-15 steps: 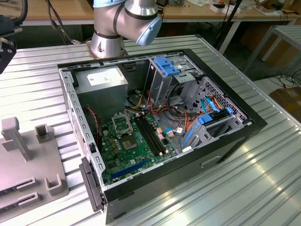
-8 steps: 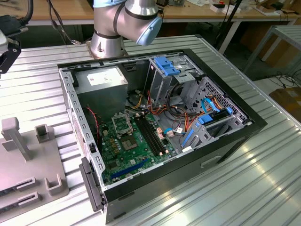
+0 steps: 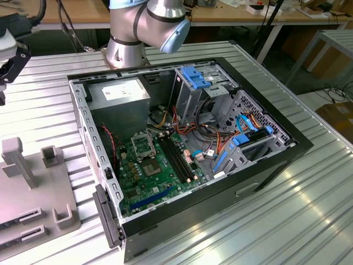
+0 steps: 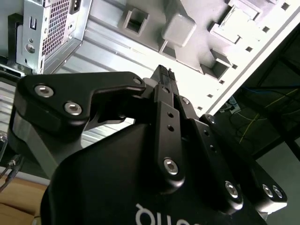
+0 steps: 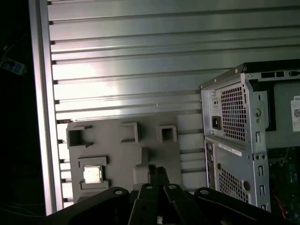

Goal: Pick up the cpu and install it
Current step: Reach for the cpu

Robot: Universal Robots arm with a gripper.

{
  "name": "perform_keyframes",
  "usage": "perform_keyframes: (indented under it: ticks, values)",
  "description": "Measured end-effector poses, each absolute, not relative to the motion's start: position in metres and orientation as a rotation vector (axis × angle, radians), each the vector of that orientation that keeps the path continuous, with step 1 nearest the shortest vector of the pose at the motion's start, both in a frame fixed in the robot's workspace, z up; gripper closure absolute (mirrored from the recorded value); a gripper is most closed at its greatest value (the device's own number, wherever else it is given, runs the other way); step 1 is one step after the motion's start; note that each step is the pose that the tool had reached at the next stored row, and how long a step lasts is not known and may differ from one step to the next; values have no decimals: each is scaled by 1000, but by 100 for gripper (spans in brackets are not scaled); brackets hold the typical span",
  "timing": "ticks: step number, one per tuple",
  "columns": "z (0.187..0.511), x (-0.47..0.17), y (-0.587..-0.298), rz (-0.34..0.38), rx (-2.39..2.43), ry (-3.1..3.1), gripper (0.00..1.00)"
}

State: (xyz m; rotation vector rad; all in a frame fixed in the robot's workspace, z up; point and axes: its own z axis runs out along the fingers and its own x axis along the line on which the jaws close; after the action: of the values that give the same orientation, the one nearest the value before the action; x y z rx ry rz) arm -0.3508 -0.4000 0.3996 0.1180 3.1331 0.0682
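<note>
The cpu lies flat in a shallow square pocket of the grey fixture tray, silvery top up, near the tray edge farthest from the computer case. Nothing touches it.

In the first wrist view the hand hangs over the middle of the tray, to the side of the cpu's pocket and apart from it, between that pocket and the case. Its two fingers are pressed together with nothing between them. The second wrist view gives the same reading: the black fingers meet at their tips, and the tray with its raised blocks and square recesses lies beyond them.

The tray rests on the ribbed aluminium bench, just beside the case. In the exterior view the tray sits to the exterior view's left of the case, which lies on its side with its panel off. Inside the case, the green motherboard lies on the floor. The square socket frame on the board is at the end nearer the power supply. On the far side of the case from the tray stands a metal drive cage with a blue bracket. The arm's base is mounted on the bench behind the case.
</note>
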Motion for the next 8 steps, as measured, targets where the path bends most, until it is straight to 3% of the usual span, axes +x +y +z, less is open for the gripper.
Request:
perform_keyframes:
  ticks: [1, 8]
  values:
    - [411, -351, -400, 68, 118, 3133, 89]
    - [410, -304, -408, 66, 118, 3129, 89]
